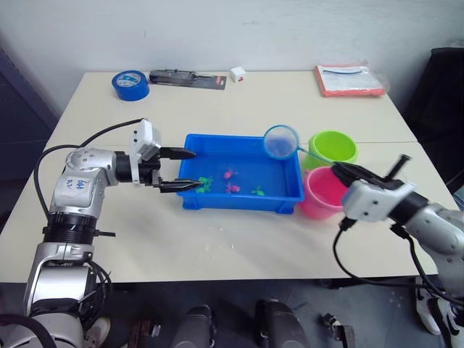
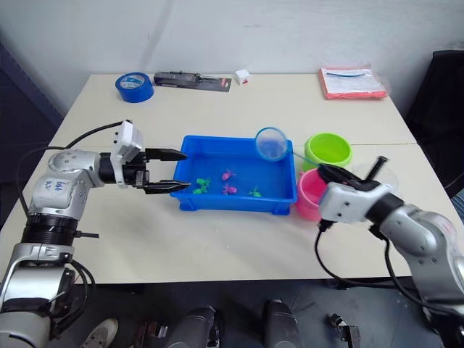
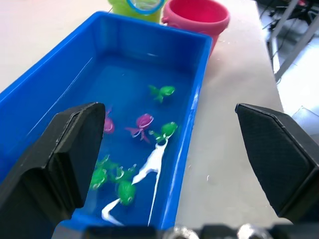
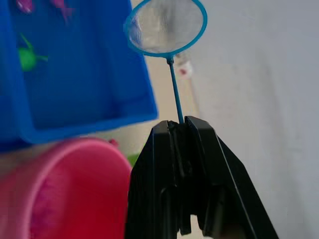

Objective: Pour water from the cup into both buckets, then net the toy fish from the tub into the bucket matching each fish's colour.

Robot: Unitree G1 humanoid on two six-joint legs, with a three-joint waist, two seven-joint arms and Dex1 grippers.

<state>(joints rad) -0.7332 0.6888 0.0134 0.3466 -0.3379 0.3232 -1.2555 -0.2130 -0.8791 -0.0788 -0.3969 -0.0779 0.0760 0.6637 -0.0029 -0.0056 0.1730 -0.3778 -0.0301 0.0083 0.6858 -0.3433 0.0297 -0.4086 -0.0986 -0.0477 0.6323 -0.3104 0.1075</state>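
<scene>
The blue tub (image 1: 239,201) sits mid-table with water and several toy fish, among them a pink one (image 1: 229,174) and a green one (image 1: 205,183). My left gripper (image 1: 185,169) is open at the tub's left end, with one finger (image 3: 70,154) over the water and the other outside the front wall. My right gripper (image 4: 180,124) is shut on the net's thin handle. The net's light blue ring (image 1: 281,141) hangs empty above the tub's back right corner. The green bucket (image 1: 333,147) and pink bucket (image 1: 322,192) stand right of the tub. The cup is mostly hidden behind my right wrist.
Along the table's far edge lie a blue tape roll (image 1: 130,85), a black packaged tool (image 1: 187,77), a small white cube (image 1: 237,73) and an orange folder (image 1: 349,80). A dark chair (image 1: 444,87) stands off the table's right side.
</scene>
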